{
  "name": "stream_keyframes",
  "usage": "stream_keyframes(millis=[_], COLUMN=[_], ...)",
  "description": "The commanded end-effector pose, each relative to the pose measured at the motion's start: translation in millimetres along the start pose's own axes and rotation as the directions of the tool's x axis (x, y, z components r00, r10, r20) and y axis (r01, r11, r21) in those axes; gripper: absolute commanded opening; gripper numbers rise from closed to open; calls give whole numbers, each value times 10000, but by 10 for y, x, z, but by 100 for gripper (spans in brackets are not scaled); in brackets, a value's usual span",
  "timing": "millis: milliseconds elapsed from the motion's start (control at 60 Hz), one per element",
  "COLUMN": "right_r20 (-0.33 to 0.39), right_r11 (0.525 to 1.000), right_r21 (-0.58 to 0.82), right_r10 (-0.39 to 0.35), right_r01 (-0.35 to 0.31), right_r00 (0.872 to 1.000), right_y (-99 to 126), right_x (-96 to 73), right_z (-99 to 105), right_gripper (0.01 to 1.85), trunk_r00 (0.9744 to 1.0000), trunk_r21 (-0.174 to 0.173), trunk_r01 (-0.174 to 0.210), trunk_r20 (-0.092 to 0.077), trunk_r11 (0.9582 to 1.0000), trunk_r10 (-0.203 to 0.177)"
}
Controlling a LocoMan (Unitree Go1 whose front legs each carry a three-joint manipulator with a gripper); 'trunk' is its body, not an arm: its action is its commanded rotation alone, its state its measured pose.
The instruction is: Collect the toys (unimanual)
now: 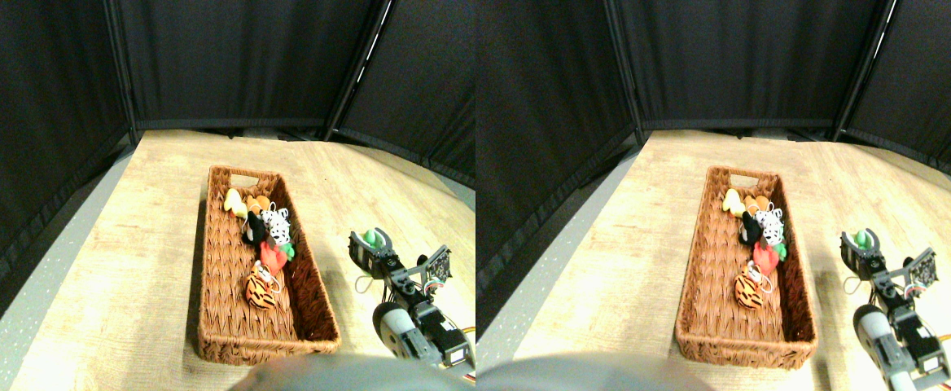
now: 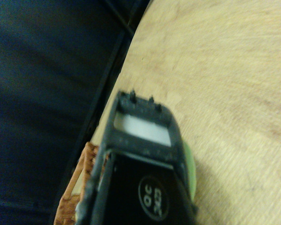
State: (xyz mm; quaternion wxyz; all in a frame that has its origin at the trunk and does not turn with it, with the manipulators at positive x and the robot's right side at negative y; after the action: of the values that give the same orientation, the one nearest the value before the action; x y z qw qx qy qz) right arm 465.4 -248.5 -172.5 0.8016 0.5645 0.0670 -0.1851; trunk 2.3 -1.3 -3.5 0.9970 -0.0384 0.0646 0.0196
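One green toy (image 1: 373, 238) sits clamped in our tool (image 1: 371, 243); released short of the basket (image 1: 313, 301), it misses.

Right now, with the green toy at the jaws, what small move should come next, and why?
Probably swing the right gripper over toward the basket. The green toy sits between its jaws, off to the side of the basket over the wooden floor, while the tiger and the other toys already lie inside.
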Motion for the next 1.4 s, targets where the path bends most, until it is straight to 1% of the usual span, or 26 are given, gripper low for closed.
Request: stream_keyframes(millis=[17, 133, 233, 350, 383, 417, 483, 500, 550, 583, 650, 700, 800, 900, 917, 967, 983, 1000, 1033, 1050, 1083, 1100, 1150, 1233, 1300, 1400], right_r20=[-752, -1246, -1282, -2115, -2245, -2557, -2609, -2872, -3066, -3322, -3330, -3716, -4098, -4279, -4440, -4505, -4632, -4669, -4689, -4821, -4819, -4886, -4868, -4816, -4957, -5051], right_r11=[9928, 9906, 9918, 9870, 9866, 9826, 9807, 9785, 9795, 9799, 9808, 9800, 9792, 9832, 9812, 9817, 9811, 9819, 9830, 9822, 9825, 9815, 9815, 9833, 9825, 9848], right_r21=[-519, -335, -176, -556, -600, -585, -729, -772, -669, -418, -258, -88, -104, 306, 225, 276, 348, 343, 329, 428, 383, 391, 389, 430, 540, 603], right_r10=[1043, 1275, 1235, 1361, 1348, 1558, 1568, 1620, 1610, 1704, 1739, 1813, 1805, 1754, 1815, 1806, 1848, 1805, 1749, 1808, 1781, 1823, 1824, 1755, 1813, 1707], right_r01=[-1083, -1326, -1268, -1510, -1518, -1761, -1814, -1914, -1900, -1950, -1933, -1987, -2024, -1797, -1916, -1886, -1905, -1863, -1808, -1832, -1824, -1874, -1874, -1769, -1782, -1627], right_r00=[9917, 9840, 9840, 9679, 9651, 9541, 9525, 9441, 9381, 9277, 9268, 9105, 8942, 8866, 8775, 8743, 8668, 8657, 8658, 8573, 8580, 8533, 8543, 8586, 8494, 8460], right_y=[238, 400, 494, 618, 654, 674, 711, 725, 749, 770, 792, 810, 843, 868, 880, 894, 900, 905, 911, 918, 929, 931, 933, 938, 954, 970], right_x=[-39, -61, -80, -83, -81, -60, -49, -43, -33, -18, -6, 10, 25, 27, 32, 31, 35, 36, 36, 36, 35, 35, 27, 9, -16, -44], right_z=[-50, -115, -174, -261, -292, -332, -392, -412, -459, -502, -567, -630, -724, -792, -820, -850, -864, -875, -886, -900, -925, -933, -947, -970, -1009, -1064], right_gripper=[23, 23, 22, 23, 22, 24, 25, 25, 24, 23, 21, 20, 21, 22, 25, 25, 25, 25, 25, 24, 25, 25, 24, 23, 22, 22], trunk_r00=[9992, 9987, 9977, 9957, 9946, 9938, 9913, 9907, 9884, 9870, 9846, 9823, 9783, 9745, 9738, 9725, 9716, 9716, 9700, 9700, 9681, 9671, 9661, 9654, 9644, 9640], trunk_r21=[-462, -719, -963, -1216, -1307, -1372, -1505, -1544, -1628, -1674, -1770, -1850, -2003, -2161, -2190, -2210, -2226, -2226, -2253, -2253, -2281, -2292, -2328, -2369, -2411, -2438], trunk_r01=[-93, -229, -447, -740, -871, -952, -1171, -1220, -1385, -1479, -1629, -1752, -1945, -2116, -2146, -2203, -2239, -2239, -2312, -2312, -2389, -2426, -2463, -2488, -2523, -2537], trunk_r20=[383, 441, 460, 466, 453, 448, 422, 418, 389, 378, 344, 334, 317, 272, 267, 262, 251, 251, 222, 222, 193, 190, 185, 176, 164, 153], trunk_r11=[9989, 9972, 9944, 9898, 9876, 9860, 9817, 9804, 9769, 9747, 9707, 9670, 9602, 9531, 9518, 9501, 9488, 9488, 9465, 9465, 9439, 9427, 9408, 9391, 9371, 9360], trunk_r10=[111, 261, 493, 802, 937, 1022, 1247, 1298, 1466, 1562, 1715, 1844, 2048, 2226, 2257, 2316, 2352, 2352, 2422, 2422, 2497, 2535, 2575, 2602, 2639, 2653])
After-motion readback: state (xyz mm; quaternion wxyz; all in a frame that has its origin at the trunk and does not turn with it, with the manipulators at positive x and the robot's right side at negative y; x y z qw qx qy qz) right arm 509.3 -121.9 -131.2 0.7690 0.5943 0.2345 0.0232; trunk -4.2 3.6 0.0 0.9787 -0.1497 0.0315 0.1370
